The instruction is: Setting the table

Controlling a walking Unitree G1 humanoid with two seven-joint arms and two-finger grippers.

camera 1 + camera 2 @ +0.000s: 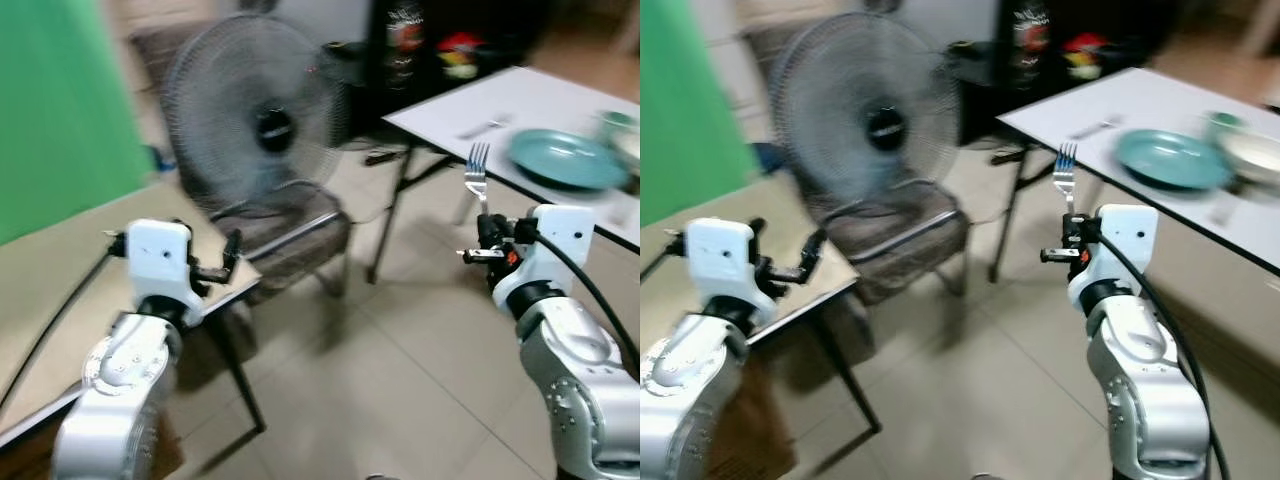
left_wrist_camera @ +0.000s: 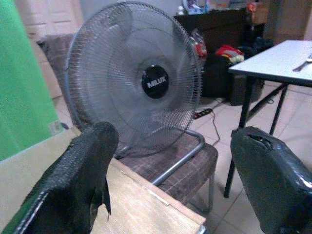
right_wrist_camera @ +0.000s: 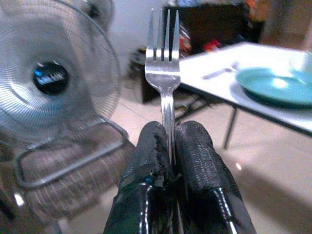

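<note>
While blur softens the head views, these hold:
Fork [image 3: 164,73]: upright, pinched by right gripper [image 3: 171,161].
Left gripper [image 2: 175,180]: spread.
Table [image 1: 540,95]: white, at 2 o'clock, bearing teal plate [image 1: 565,158].
Room: tiled floor [image 1: 420,370], fan [image 1: 255,110] on chair [image 1: 290,235] at 12 o'clock.

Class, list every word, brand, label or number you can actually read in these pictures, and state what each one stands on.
"MILUX": white letters on the black hub of the fan standing on the chair.
The same hub badge in the right wrist view: too blurred to read.
Labels on the dark items behind the white table: red and white patches, too blurred to read.
Fork in the right gripper: no marking legible.
</note>
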